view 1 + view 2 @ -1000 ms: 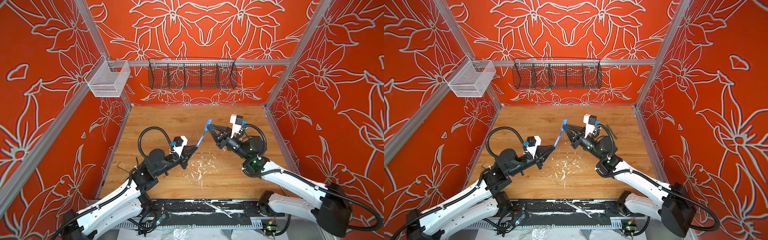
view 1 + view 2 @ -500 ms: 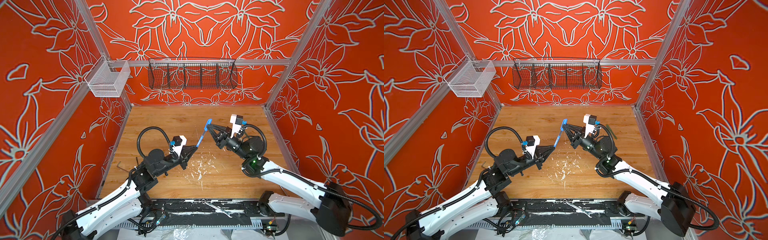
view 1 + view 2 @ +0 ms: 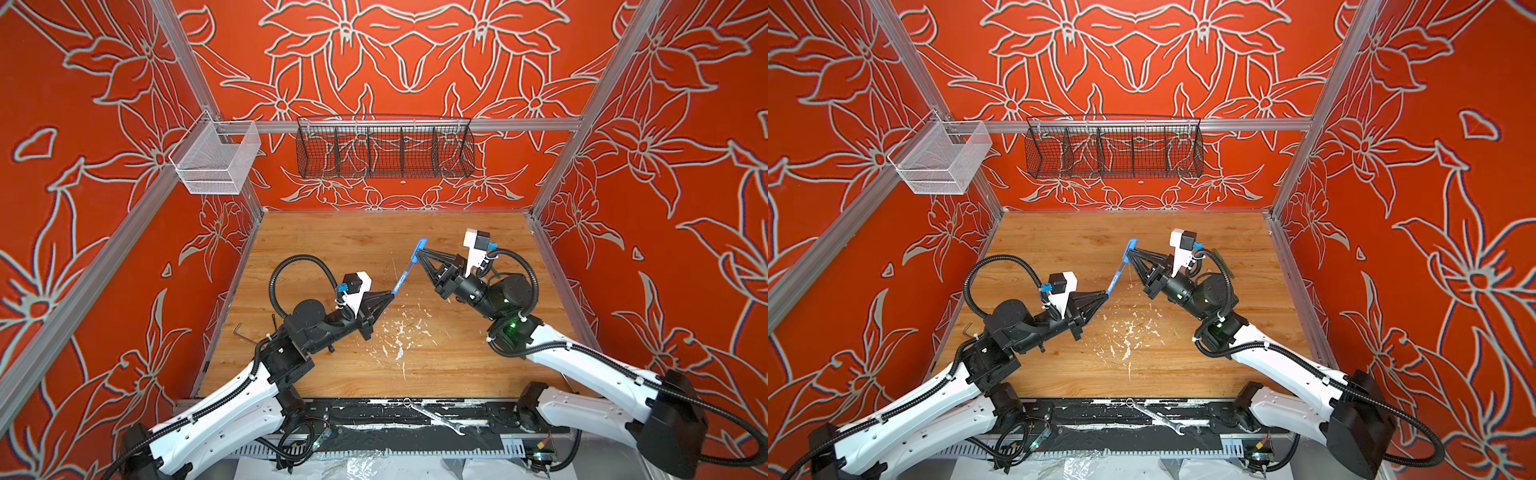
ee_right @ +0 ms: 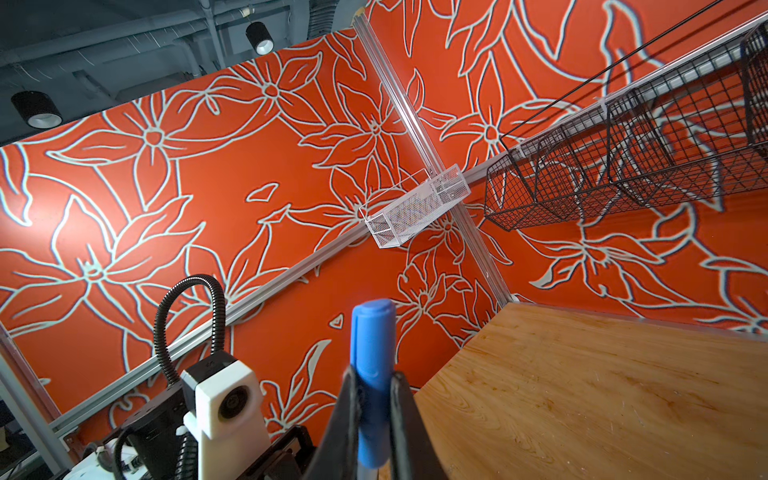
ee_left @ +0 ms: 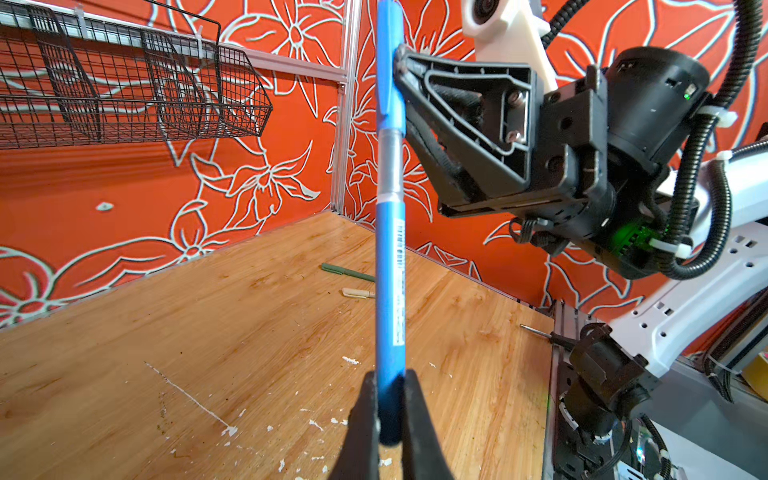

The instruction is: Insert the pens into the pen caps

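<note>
A blue pen (image 3: 402,282) (image 3: 1113,282) (image 5: 390,291) is held above the wooden table, slanting up between the two arms. My left gripper (image 3: 392,293) (image 3: 1105,293) (image 5: 390,415) is shut on its lower end. My right gripper (image 3: 419,254) (image 3: 1130,254) (image 4: 374,399) is shut on the blue pen cap (image 3: 419,248) (image 5: 388,62) (image 4: 372,374). The pen's front end sits in the cap's mouth, with a grey stretch of the pen showing below it. A green pen (image 5: 347,272) and a beige pen (image 5: 357,293) lie on the table behind, partly hidden.
A bent hex key (image 3: 239,332) lies by the left wall. A silver wrench (image 3: 436,419) rests on the black front rail. A black wire basket (image 3: 384,149) and a white mesh basket (image 3: 216,162) hang on the walls. White flecks dot the table (image 3: 332,237).
</note>
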{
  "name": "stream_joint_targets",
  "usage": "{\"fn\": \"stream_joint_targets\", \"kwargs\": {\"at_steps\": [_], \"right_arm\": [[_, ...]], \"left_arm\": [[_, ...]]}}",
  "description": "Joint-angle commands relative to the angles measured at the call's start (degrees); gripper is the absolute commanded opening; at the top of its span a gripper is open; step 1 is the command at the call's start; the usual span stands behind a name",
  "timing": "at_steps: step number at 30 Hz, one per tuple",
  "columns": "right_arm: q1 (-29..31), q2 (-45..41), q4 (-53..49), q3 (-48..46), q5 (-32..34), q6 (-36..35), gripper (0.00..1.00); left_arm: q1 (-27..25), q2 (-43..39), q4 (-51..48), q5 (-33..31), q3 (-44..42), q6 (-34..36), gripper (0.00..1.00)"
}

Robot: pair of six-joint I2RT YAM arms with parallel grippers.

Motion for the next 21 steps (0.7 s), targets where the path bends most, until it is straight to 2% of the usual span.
{"fn": "stream_joint_targets", "kwargs": {"at_steps": [1, 11, 16, 21], "right_arm": [[1.0, 1.1, -3.7, -0.2, -5.1, 1.9, 0.0], [1.6, 3.6, 5.1, -3.7, -0.9, 1.9, 0.0], [1.6, 4.0, 2.3, -1.6, -2.3, 3.0, 0.0], [1.5, 2.5, -0.6, -1.4, -0.3, 4.6, 0.0]], "left_arm": [[0.1, -1.0, 6.0, -1.6, 2.2, 1.1, 0.0], [0.2, -0.5, 10.3, 1.4, 0.5, -3.2, 0.0], [0.2, -0.9, 10.5, 1.4, -0.3, -3.1, 0.0], [0.3, -1.2, 9.2, 1.3, -0.4, -2.6, 0.0]]}}
